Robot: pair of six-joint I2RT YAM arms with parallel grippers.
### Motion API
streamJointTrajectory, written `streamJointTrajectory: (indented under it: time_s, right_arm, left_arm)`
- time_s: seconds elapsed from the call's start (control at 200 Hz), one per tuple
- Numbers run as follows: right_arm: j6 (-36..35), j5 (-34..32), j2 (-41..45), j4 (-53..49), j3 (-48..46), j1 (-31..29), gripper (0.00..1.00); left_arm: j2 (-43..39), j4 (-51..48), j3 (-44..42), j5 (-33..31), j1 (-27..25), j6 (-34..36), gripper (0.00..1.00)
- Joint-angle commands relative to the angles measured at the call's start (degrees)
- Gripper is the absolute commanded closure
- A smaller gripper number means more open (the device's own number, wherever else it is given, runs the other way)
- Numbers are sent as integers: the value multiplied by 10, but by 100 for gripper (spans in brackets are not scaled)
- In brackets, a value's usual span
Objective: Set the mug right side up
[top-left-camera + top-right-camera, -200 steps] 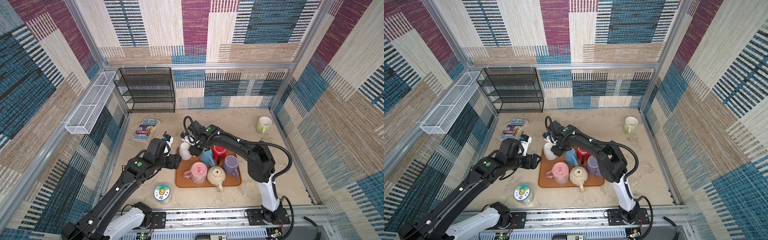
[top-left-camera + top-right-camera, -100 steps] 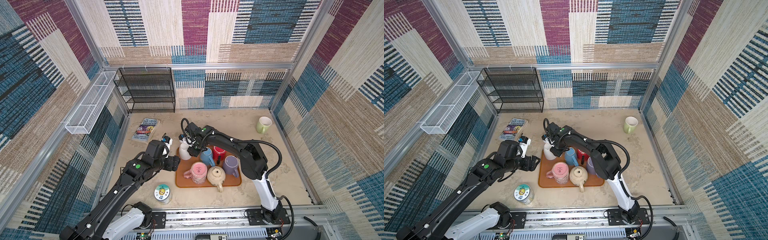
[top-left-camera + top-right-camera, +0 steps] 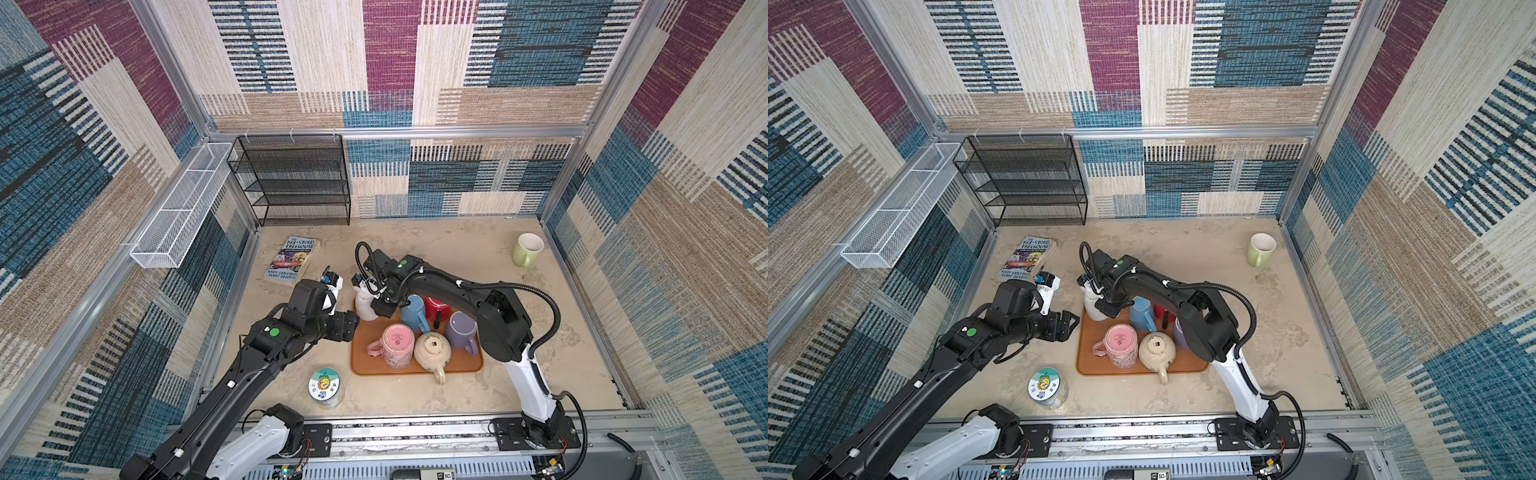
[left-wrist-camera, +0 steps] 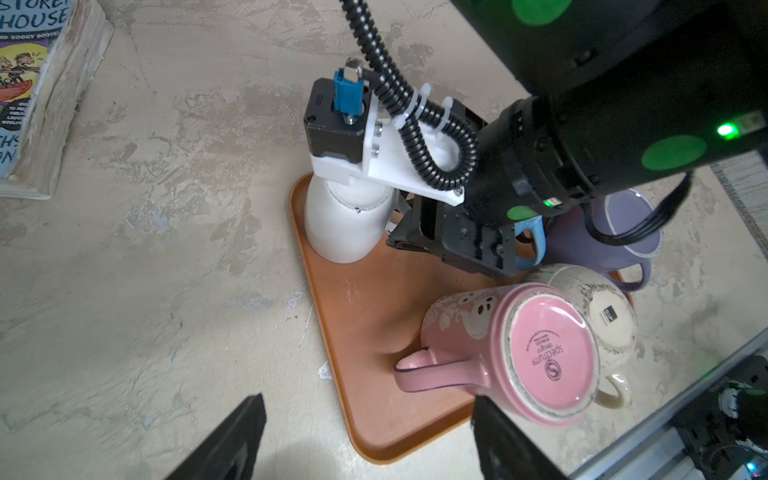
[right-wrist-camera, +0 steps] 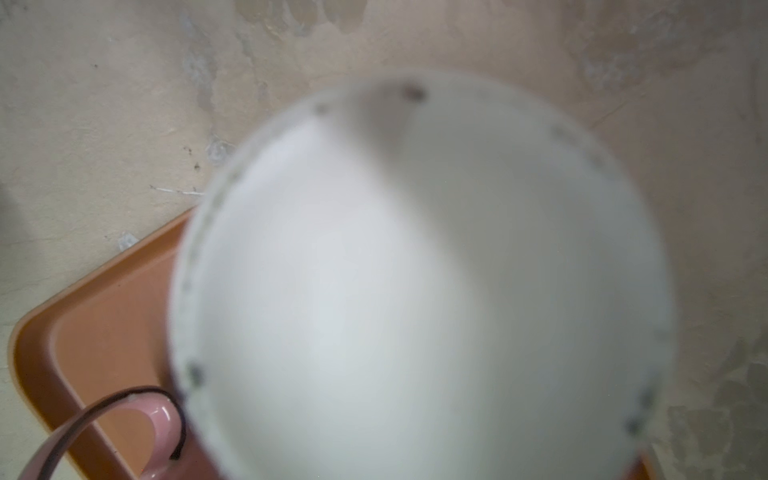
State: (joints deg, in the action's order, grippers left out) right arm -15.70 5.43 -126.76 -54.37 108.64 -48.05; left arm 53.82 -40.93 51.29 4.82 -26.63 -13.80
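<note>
White mug (image 4: 345, 224) inverted on tray (image 4: 374, 332); right gripper (image 4: 401, 235) beside, grip unclear; left gripper (image 3: 1069, 325) wide

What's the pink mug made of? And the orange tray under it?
Pink mug: probably glazed ceramic; shiny, with a printed stamp and a rough pale ring on its upturned base. Orange tray: likely plastic; smooth, even colour, rounded moulded rim.

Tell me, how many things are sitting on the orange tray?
6: white mug in the far-left corner, blue mug beside it, then red mug, purple mug at right, pink mug and cream pot in front. The right arm may hide more.
</note>
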Motion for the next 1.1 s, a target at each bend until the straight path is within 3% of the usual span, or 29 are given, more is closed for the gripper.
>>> streamJointTrajectory:
  time_s: [0.0, 0.616, 0.916, 1.092]
  right_arm:
    - [4, -4, 0, -10, 9, -3, 64]
    - [20, -16, -13, -27, 21, -5, 83]
    - [22, -8, -15, -26, 25, -5, 100]
    - [25, -6, -1, -8, 13, -5, 100]
  left_arm:
    - [-2, 3, -1, 5, 0, 10, 17]
    - [-3, 3, -4, 8, 0, 5, 17]
    - [-7, 3, -4, 2, 0, 4, 17]
    - [-31, 7, -7, -22, 0, -2, 18]
